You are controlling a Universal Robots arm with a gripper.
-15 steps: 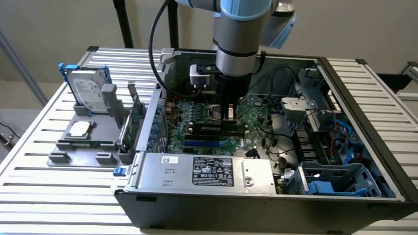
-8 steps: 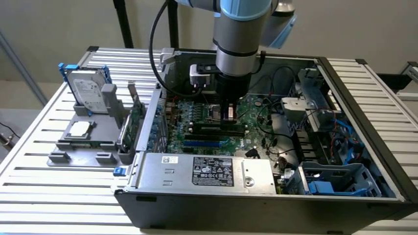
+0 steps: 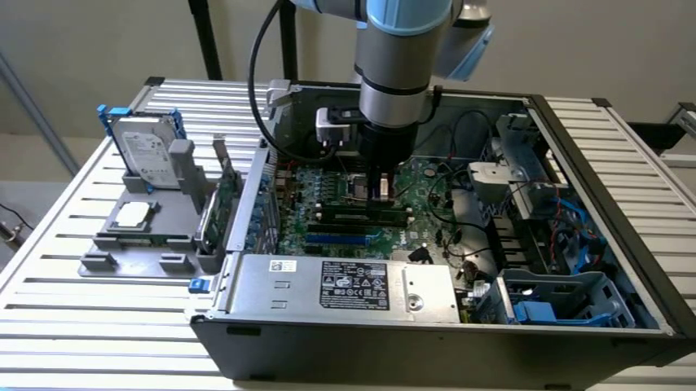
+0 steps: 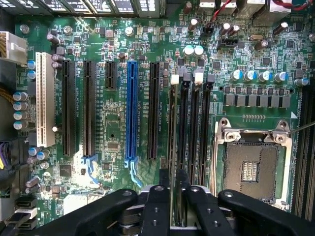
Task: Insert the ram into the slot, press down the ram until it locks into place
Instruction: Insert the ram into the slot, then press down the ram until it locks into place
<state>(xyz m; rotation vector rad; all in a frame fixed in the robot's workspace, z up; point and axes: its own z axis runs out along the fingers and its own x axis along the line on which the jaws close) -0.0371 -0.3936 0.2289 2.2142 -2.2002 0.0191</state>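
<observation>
Holding the ram (image 4: pixel 173 128), a long thin green circuit-board stick seen edge-on, the black two-finger gripper (image 4: pixel 173 177) is pinched on it from both sides. The stick stands upright along the slot (image 4: pixel 170 147), a long narrow black plastic socket. It's the outermost of four parallel ones, on the side away from the silver square processor socket (image 4: pixel 253 162). Can't tell if the bottom edge is in the groove or just above it.

For a clean seat, my read:
- keep the stick plumb and parallel to the slot, no twist
- press straight down and evenly, since the grip sits near one end and the other could ride high
- check the small white latch (image 4: pixel 174 78) at the slot's far end as the lock cue

Further across the green motherboard (image 4: pixel 118 128) sits the long blue connector (image 4: pixel 131 110), well apart. In the exterior view the gripper (image 3: pixel 381 195) reaches down near the board's middle, inside the open black computer case (image 3: pixel 435 342).
</observation>
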